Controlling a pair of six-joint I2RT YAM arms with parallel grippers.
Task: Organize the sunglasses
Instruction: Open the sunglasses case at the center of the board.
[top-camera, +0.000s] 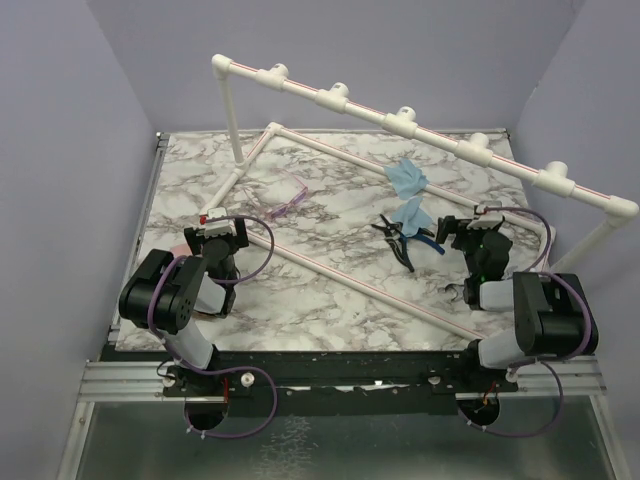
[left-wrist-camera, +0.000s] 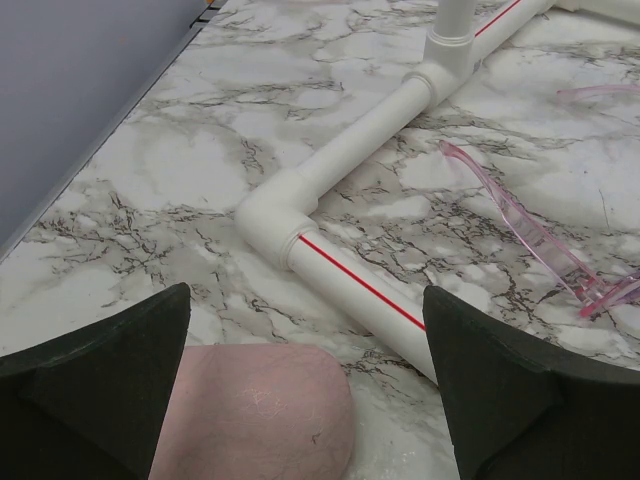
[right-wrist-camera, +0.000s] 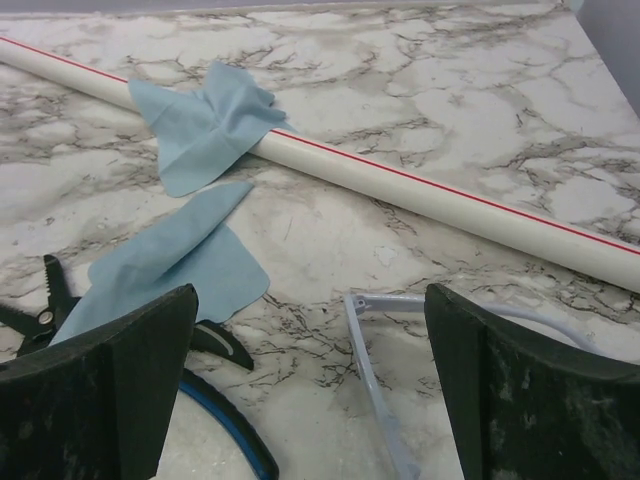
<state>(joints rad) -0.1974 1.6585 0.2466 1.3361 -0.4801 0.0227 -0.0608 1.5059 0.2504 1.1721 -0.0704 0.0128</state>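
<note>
the pink-purple pair (left-wrist-camera: 520, 224) lay flat on the marble surface (left-wrist-camera: 200, 170), thin see-through frame and pale lenses, its temples spread open, one long temple stretched out just beside the white pipe (left-wrist-camera: 350, 140) without touching it. the blue pair (right-wrist-camera: 366, 362) lay well apart on the same surface, a slim pale-blue frame with clear lenses, only partly in view.

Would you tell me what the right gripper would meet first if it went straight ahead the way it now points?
Probably the back wall, as it points almost level; the blue-framed sunglasses and the white pipe lie below its path, though depth is unclear.
</note>
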